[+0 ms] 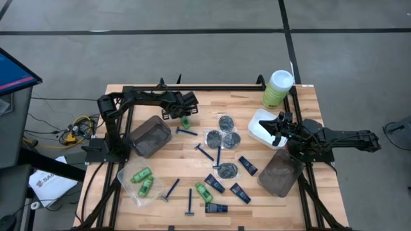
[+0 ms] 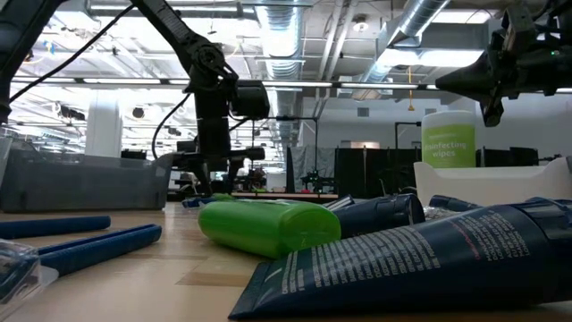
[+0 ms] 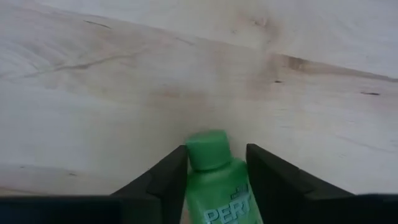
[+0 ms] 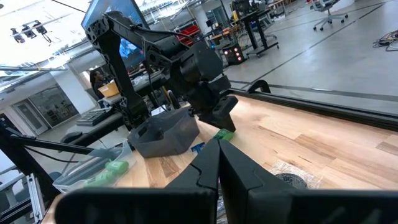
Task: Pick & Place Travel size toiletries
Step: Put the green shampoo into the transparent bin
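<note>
A bright green mini bottle point(image 3: 217, 186) lies on the wooden table at the far left, beside a smoky tub point(image 1: 149, 136). My left gripper point(image 1: 185, 119) is down over it and shut on it. More toiletries are scattered mid-table: blue-handled razors point(image 1: 187, 131), dark round items in clear wrap, dark-blue tubes point(image 1: 247, 165) and another green bottle point(image 1: 203, 191). Two green bottles point(image 1: 142, 179) lie in a clear tub at the near left. My right gripper point(image 4: 217, 155) hangs shut and holds nothing, above the white tub point(image 1: 260, 125). My left gripper pinches the green bottle's body between its two fingers, at the shoulder just below the cap point(image 3: 231, 177). The fingers come from above, slanting steeply down, and lie across the bottle. The cap point(image 3: 207, 149) sticks out past the fingertips. The bottle point(image 4: 224, 134) lies on the table.
A tall pale-green canister with a white lid point(image 1: 278, 88) stands at the far right corner. A second smoky tub point(image 1: 280, 172) sits at the near right. Black rails point(image 1: 212, 86) frame the table's edges.
</note>
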Controlling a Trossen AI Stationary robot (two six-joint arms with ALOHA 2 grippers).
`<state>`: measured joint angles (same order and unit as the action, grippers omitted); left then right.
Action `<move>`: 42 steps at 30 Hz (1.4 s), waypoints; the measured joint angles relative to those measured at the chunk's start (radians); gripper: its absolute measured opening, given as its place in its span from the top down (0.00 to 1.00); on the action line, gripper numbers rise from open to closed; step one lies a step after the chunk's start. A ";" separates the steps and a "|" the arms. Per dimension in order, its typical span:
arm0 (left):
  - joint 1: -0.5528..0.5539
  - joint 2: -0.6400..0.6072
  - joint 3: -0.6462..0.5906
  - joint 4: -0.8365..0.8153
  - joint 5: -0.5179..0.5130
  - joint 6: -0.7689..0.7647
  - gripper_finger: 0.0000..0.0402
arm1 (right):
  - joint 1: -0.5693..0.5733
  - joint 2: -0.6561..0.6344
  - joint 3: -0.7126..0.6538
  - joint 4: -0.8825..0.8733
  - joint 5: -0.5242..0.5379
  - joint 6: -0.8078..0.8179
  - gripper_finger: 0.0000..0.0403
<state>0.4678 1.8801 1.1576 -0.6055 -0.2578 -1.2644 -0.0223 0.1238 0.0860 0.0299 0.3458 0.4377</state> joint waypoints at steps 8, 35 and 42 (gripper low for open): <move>0.012 0.000 0.000 0.017 0.005 0.028 0.80 | 0.000 0.000 0.000 0.000 0.000 0.000 1.00; 0.011 -0.062 0.001 0.177 0.108 0.406 0.95 | 0.000 0.000 0.000 -0.001 0.000 0.000 1.00; 0.010 -0.105 0.000 0.183 0.091 0.447 0.98 | 0.000 0.000 0.000 -0.003 0.000 0.000 1.00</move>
<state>0.4782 1.7750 1.1580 -0.4228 -0.1665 -0.8174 -0.0223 0.1239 0.0860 0.0273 0.3458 0.4374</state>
